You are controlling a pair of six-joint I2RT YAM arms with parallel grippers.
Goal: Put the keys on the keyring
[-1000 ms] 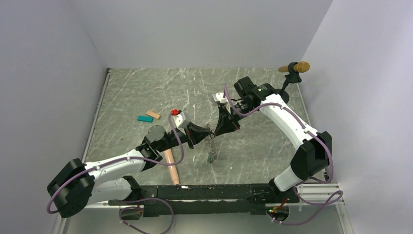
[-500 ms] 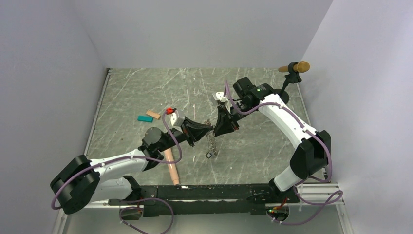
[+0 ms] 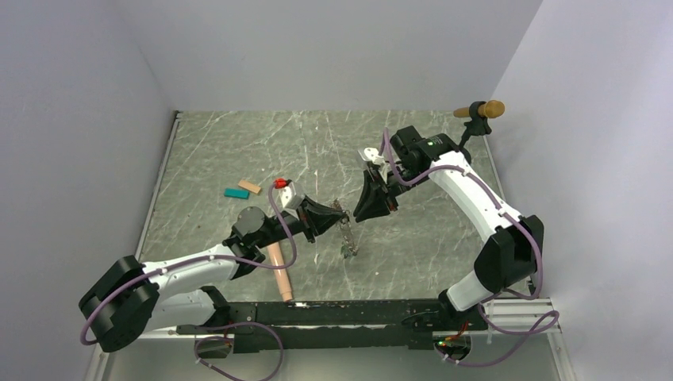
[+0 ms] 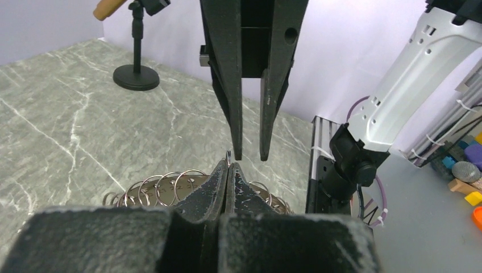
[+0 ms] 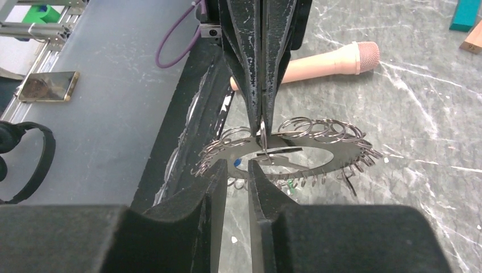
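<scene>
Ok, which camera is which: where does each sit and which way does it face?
Top external: above and behind the bases, looking down on the table; both arms show, left gripper and right gripper nearly tip to tip at the keyring.
Left wrist: on the left arm, facing rightward toward the microphone stand; own gripper shut on the keyring, at bottom.
Right wrist: on the right arm, facing the near edge and peach microphone; own jaws parted, at bottom.
Shared: each wrist view shows the other gripper and the keyring.

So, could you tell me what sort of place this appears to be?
Probably a robotics lab test cell: plain white walls box in a marble-patterned table, two arms sit on a rail, and a microphone stand occupies one corner.
</scene>
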